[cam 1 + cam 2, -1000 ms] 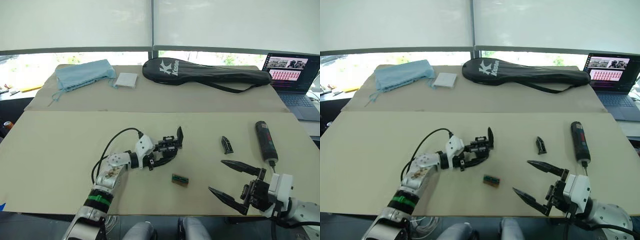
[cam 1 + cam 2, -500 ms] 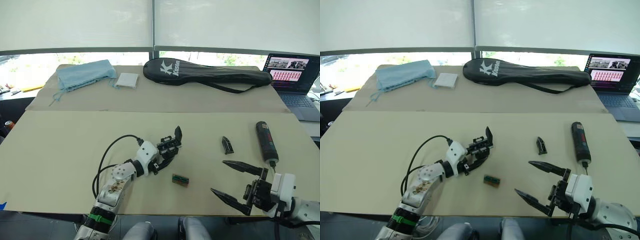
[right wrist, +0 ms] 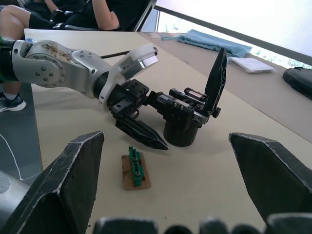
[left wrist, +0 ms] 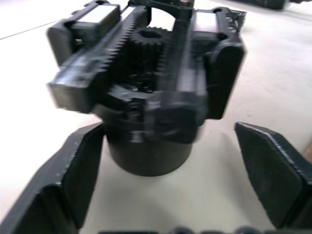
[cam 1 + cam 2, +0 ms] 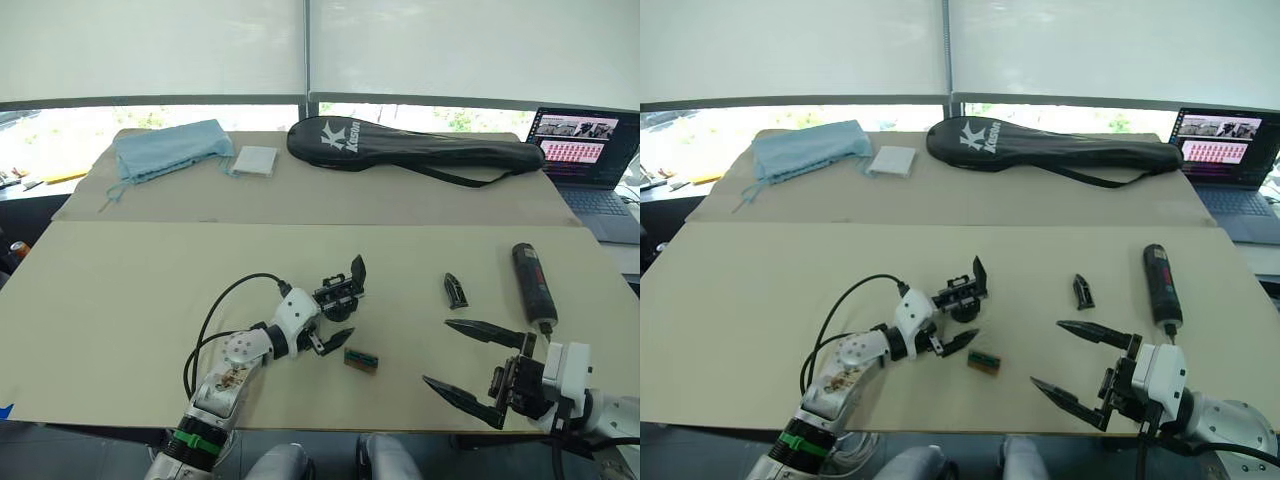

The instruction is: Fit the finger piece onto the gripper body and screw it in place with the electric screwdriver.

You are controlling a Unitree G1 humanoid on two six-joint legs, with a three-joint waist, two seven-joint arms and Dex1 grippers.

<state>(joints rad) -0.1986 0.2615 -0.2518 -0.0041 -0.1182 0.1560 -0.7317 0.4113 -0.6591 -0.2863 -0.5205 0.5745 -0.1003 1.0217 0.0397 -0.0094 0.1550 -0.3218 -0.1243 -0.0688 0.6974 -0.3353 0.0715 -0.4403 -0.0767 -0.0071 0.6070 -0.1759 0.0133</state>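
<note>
Change: our left hand point(image 5: 333, 318) was closed round the gripper body point(image 5: 340, 291) a moment ago; now its fingers are spread, one on each side of the round base, not gripping.
Meaning: we read this as a release or a regrip; body stands upright on the surface point(image 5: 120, 300), its one finger pointing up. Fitting not started.
Right hand point(image 5: 478, 364): wide open, holding nothing, hovering near the front edge, well right of the body.
Finger piece point(image 5: 454, 290): lying loose right of the body, apart from it.
Screwdriver point(image 5: 531, 284): further right of the body, beyond the finger piece, untouched.
Obstacle: small green part point(image 5: 360, 359) just in front of the body.
Room: open surface between body and finger piece; racket bag point(image 5: 410, 148) and laptop point(image 5: 588, 150) well behind the body.
</note>
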